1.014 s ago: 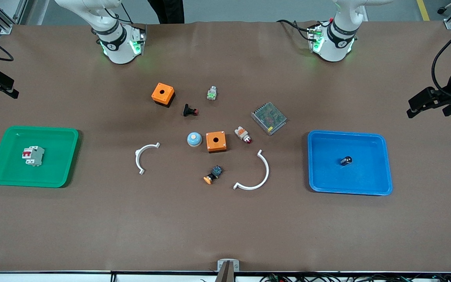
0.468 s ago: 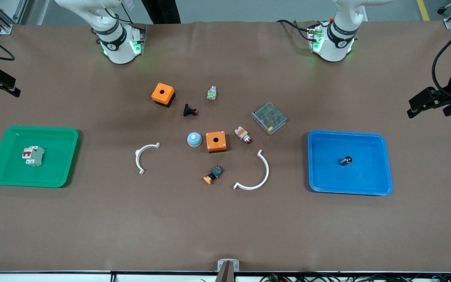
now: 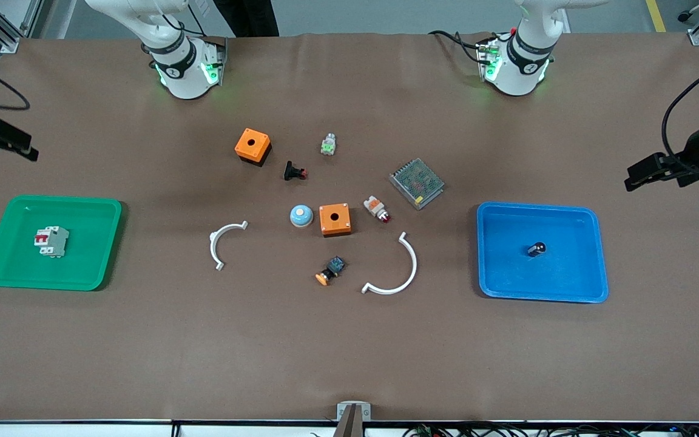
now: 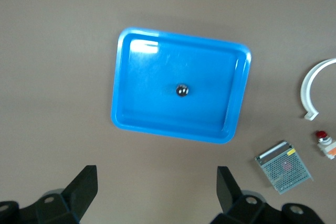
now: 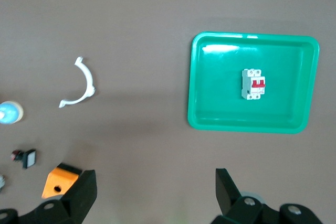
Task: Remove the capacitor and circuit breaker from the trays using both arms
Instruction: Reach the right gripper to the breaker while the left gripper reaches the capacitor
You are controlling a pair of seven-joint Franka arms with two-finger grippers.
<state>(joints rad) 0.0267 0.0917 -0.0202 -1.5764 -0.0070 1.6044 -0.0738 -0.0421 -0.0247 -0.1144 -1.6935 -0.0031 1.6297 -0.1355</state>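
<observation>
The capacitor [image 3: 536, 249], a tiny black cylinder with a silvery end, lies in the middle of the blue tray [image 3: 592, 255]; it also shows in the left wrist view [image 4: 182, 90]. The breaker [image 3: 51, 241], a light-grey block with red levers, lies in the green tray [image 3: 107, 243] and shows in the right wrist view [image 5: 253, 84]. My left gripper [image 3: 653, 179] hangs high over bare table beside the blue tray, open and empty [image 4: 157, 192]. My right gripper [image 3: 6, 155] hangs high over bare table beside the green tray, open and empty [image 5: 156, 192].
Mid-table lie two orange boxes [image 3: 252, 145] [image 3: 334, 219], a black red-tipped button [image 3: 294, 172], a blue dome [image 3: 301, 215], a white-and-orange part [image 3: 377, 208], a mesh power supply [image 3: 417, 182], an orange-capped switch [image 3: 330, 271], a small green-and-white part [image 3: 327, 144] and two white arcs [image 3: 219, 243] [image 3: 401, 273].
Both grippers have drifted slightly over their ends of the table. Nothing on the table has moved.
</observation>
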